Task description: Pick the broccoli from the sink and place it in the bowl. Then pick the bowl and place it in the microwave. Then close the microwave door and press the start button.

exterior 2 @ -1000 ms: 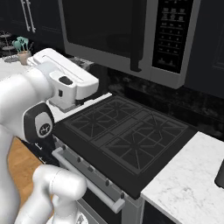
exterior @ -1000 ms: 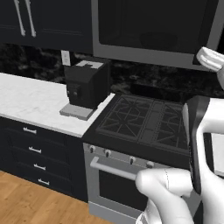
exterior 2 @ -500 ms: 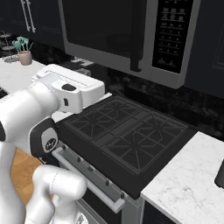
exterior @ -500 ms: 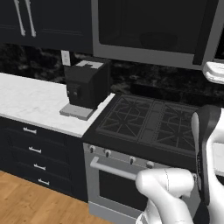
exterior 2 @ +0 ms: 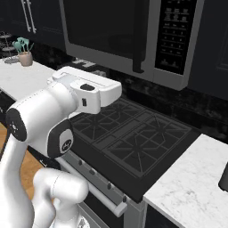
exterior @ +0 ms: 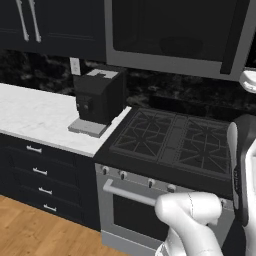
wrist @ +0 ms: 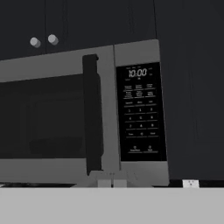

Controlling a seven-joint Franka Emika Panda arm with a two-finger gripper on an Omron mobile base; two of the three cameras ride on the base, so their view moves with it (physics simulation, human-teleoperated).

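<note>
The robot's hand, pressed fully closed and holding nothing, faces the microwave (wrist: 83, 118), mounted straight ahead among dark cabinets. The microwave door (wrist: 48, 127) is closed, its vertical black handle (wrist: 92, 113) beside the lit control panel (wrist: 140, 113). Below the hand lie a black gas stove (exterior 2: 133, 138) and white marble surface (exterior: 35, 115) carrying a coffee machine (exterior: 100, 97).

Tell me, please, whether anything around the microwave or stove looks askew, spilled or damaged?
Nothing stands out. The microwave door sits flush, the stove grates lie square, and the coffee machine stands upright on the counter.
</note>
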